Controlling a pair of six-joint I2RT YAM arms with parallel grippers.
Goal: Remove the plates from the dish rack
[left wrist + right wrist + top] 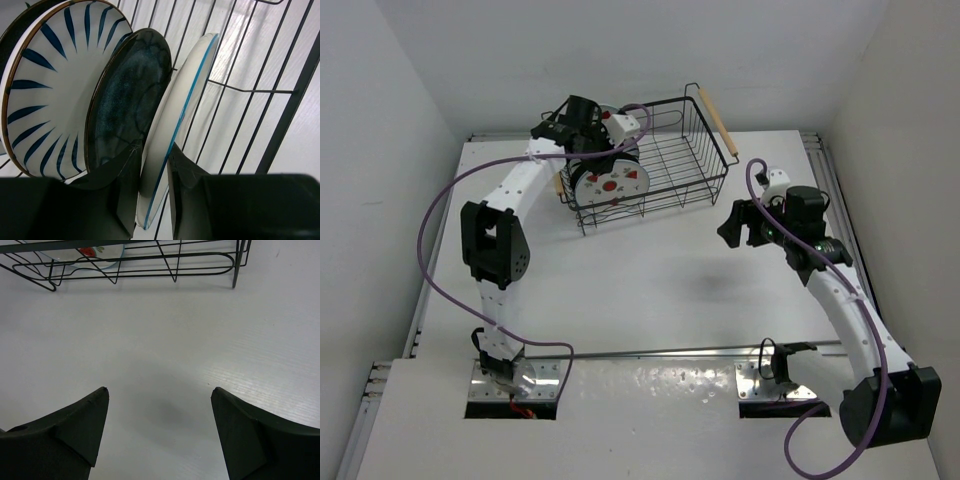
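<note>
Left wrist view: left hand [155,152] is gripping the rim of a white blue-edged plate [185,95], which is standing upright beside a dark blue plate [132,95] and a striped plate [50,95]. The top view is showing them sitting at the dish rack's [665,190] left end. Right hand [159,390] is hovering wide open over the tabletop [160,340].

Upper centre of the overhead view: a black wire dish rack [665,160] with light wooden handles and a fruit plate [610,183], white with red motifs, on a white desk [650,290]. The left arm [520,185] and right arm [850,310] are white with black joints; a purple cable [423,235] loops at left. In the left wrist view, left to right: a striped plate [45,95], white with dark blue radial stripes and a brown rim; a glossy, speckled dark blue plate [127,100]; a blue-edged plate [182,110], white with a thin blue line. The left claw [152,170] and right claw [157,395] are black.
</note>
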